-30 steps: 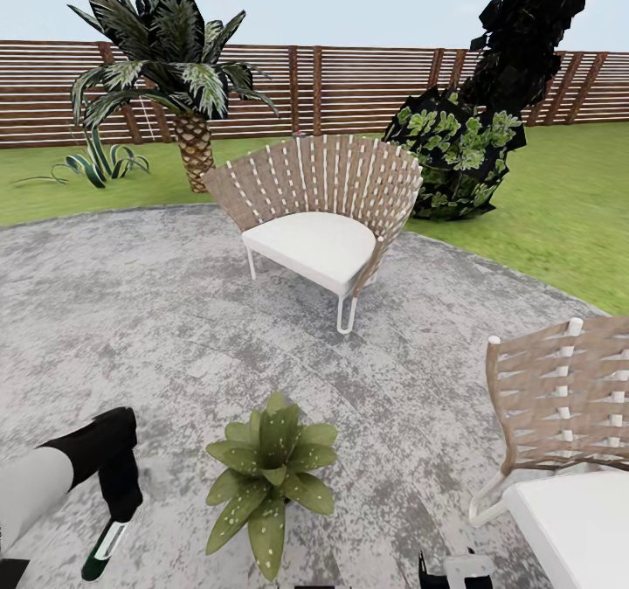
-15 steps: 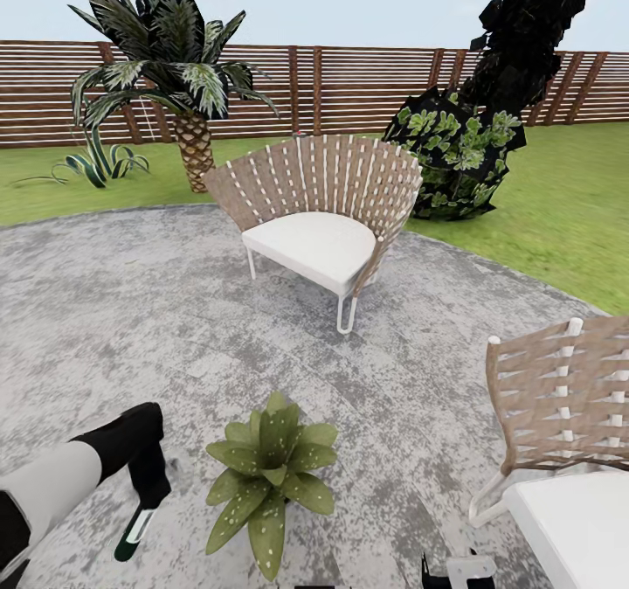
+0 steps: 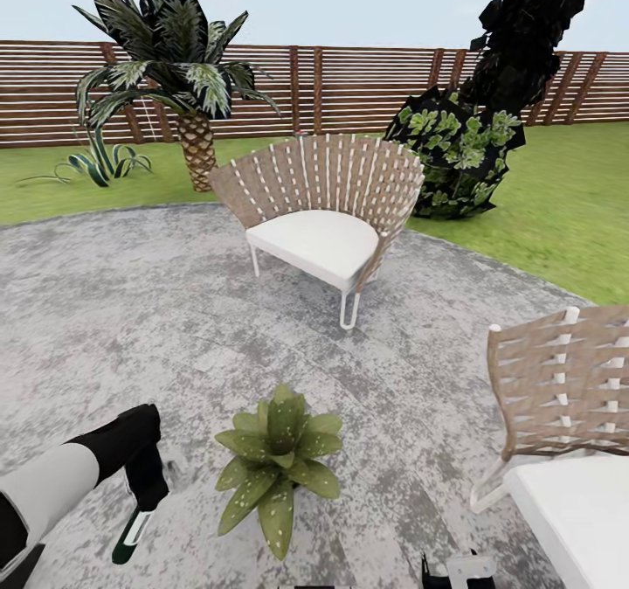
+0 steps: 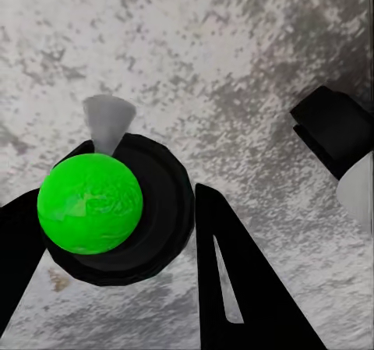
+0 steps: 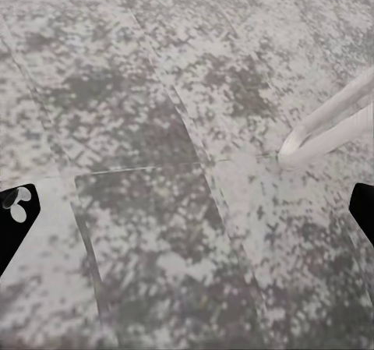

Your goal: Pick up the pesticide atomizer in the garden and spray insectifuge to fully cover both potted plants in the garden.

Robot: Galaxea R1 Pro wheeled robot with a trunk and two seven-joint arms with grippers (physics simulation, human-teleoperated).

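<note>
One potted plant [image 3: 279,467], a low rosette of broad speckled green leaves, stands on the grey speckled patio [image 3: 131,309] near the bottom of the head view. My left gripper [image 3: 145,484] hovers just left of it, shut on the pesticide atomizer [image 3: 131,537], which hangs downward as a slim dark bottle with a white label. In the left wrist view the atomizer [image 4: 89,202] appears end-on as a green dome in a black ring between the fingers [image 4: 234,288]. My right gripper [image 5: 187,210] is open over bare paving. The second potted plant is out of view.
A woven chair [image 3: 319,213] with a white cushion stands mid-patio, and another chair [image 3: 563,432] is close on the right, its white leg [image 5: 327,128] near my right gripper. Behind are a palm [image 3: 179,65], a striped spiky plant [image 3: 100,165], a dark bush [image 3: 459,156], lawn and brown fence [image 3: 349,82].
My left arm carried the atomizer right, closer to the potted plant. The whole head view then shifted slightly, so the camera moved.
</note>
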